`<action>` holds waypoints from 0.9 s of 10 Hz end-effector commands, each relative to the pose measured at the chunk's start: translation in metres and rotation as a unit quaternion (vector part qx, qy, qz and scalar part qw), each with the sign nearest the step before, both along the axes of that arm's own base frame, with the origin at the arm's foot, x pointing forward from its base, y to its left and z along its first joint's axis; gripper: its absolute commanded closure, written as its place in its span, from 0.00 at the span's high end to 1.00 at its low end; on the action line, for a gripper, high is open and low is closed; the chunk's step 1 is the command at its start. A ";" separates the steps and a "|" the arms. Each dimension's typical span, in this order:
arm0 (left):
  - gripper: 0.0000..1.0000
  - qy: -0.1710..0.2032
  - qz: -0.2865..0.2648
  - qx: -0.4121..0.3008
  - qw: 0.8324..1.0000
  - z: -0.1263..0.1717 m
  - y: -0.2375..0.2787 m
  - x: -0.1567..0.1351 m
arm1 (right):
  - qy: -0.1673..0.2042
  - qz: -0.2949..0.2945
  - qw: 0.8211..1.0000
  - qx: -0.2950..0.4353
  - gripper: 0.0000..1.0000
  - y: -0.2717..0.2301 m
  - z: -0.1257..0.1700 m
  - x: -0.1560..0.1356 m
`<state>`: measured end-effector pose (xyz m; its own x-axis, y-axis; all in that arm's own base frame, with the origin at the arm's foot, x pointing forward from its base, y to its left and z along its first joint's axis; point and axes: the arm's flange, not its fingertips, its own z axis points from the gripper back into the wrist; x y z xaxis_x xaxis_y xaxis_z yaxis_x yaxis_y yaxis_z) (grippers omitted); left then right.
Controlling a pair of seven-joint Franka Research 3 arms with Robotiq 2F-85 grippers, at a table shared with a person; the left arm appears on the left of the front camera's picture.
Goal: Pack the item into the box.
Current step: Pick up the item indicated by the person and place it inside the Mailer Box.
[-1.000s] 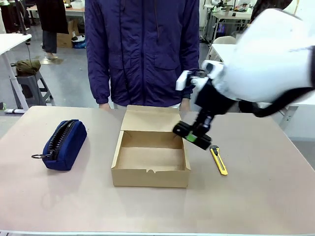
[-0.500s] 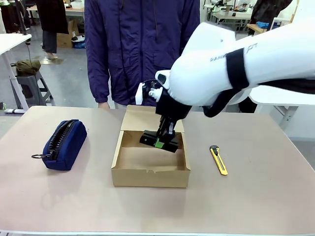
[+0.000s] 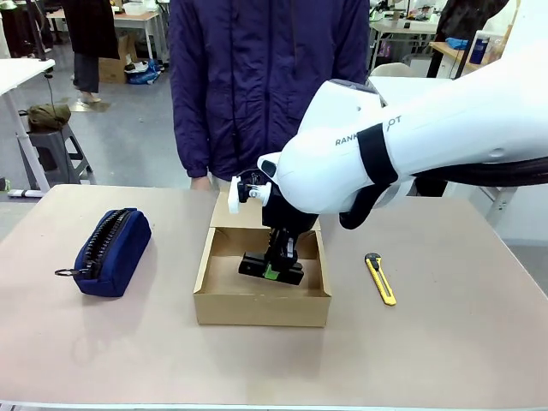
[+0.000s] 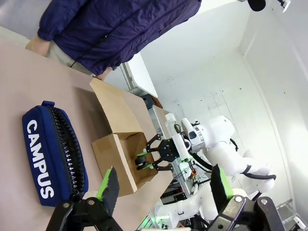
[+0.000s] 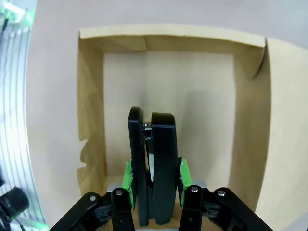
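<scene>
Your black stapler point(image 5: 153, 159) sits pinched across its long sides between the right gripper point(image 5: 154, 178)'s green pads, nose toward 12 o'clock in the wrist view, likely so it lands flat inside the cardboard box point(image 3: 261, 310), whose walls surround it; whether it touches the floor you cannot tell. The lid flap point(image 3: 248, 208) folds back at 12 o'clock, keeping the opening free. The navy pouch point(image 3: 107, 247) at 9 o'clock and the utility knife point(image 3: 380, 280) at 3 o'clock lie well apart from the box. Your left gripper point(image 4: 163, 187) hangs spread, empty.
</scene>
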<state>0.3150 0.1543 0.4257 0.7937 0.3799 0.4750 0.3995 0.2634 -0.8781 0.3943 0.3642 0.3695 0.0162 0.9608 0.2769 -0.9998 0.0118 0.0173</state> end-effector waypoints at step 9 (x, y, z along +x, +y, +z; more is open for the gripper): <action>1.00 -0.016 0.000 -0.005 1.000 0.001 -0.002 -0.001 | -0.008 0.002 1.000 0.000 1.00 0.006 -0.011 0.013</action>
<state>0.3150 0.1543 0.4257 0.7937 0.3800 0.4751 0.3995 0.2633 -0.8781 0.4034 0.3673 0.3577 0.0083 0.9625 0.2711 -0.9999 0.0046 0.0143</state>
